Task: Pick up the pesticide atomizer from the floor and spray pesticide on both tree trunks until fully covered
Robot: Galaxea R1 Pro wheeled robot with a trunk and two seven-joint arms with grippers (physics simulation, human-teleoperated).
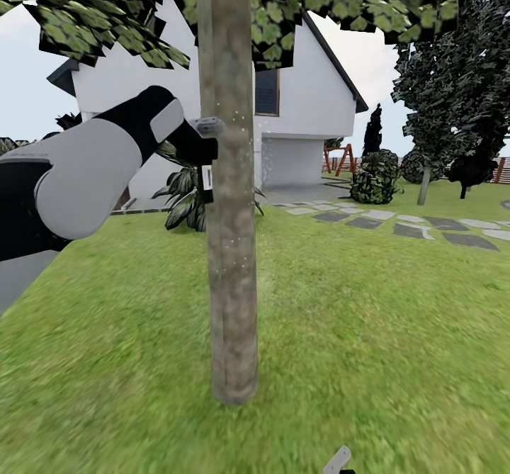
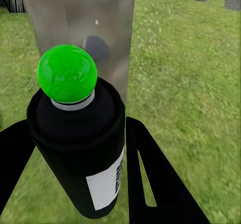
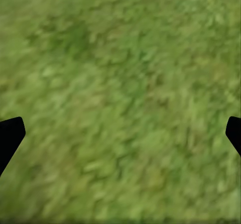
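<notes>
Above the lawn (image 1: 368,332), pesticide atomizer (image 2: 80,148) sits between left jaws.

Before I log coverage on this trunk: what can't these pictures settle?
- Trunk's far side: head view, hidden by the trunk itself.
- Atomizer nozzle: left wrist view, behind its green cap.
- Atomizer label: cut off, too blurred to read.
- Right gripper: right wrist view, only fingertips at the edges over grass.
</notes>
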